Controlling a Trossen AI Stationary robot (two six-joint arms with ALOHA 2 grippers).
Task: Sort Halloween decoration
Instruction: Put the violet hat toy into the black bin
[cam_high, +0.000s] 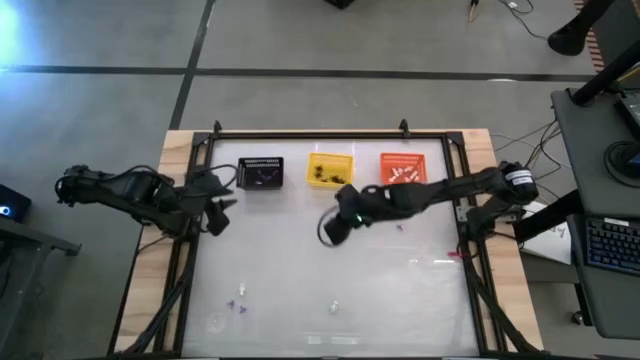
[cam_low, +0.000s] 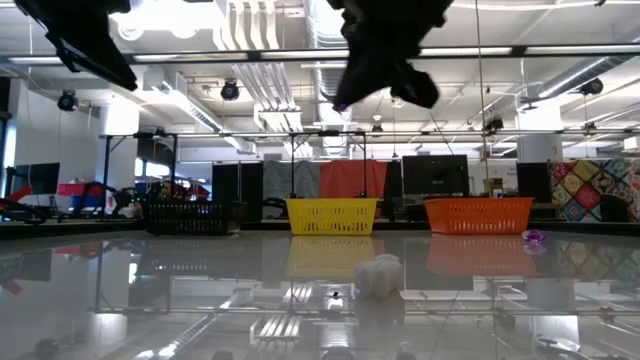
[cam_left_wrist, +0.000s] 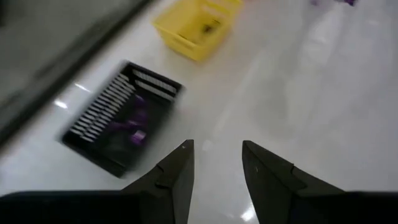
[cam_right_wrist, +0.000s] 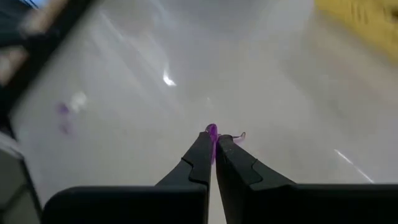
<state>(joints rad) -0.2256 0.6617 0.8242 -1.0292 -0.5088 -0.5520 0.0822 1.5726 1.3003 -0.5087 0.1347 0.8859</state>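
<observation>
While raised above the white table (cam_high: 400, 290), in front of the yellow basket (cam_high: 329, 169): right gripper (cam_right_wrist: 214, 140), fingers pressed together on a tiny purple trinket (cam_right_wrist: 211, 132), its tip poking out between the fingertips. Off by the table's left edge, near the black basket (cam_high: 261, 173): left gripper (cam_left_wrist: 216, 152), fingers spread apart, nothing between them. Along the far side, in a row, left to right: black basket with purple pieces inside, yellow basket with dark pieces, orange basket (cam_high: 403, 168) with pale pieces. Scattered near the front of the table: a few loose trinkets, purple (cam_high: 241, 309) and white (cam_high: 334, 306). Close to the right arm: one more purple piece (cam_high: 402, 227). Seen from table height: a white piece (cam_low: 379, 275) lying in the foreground.
</observation>
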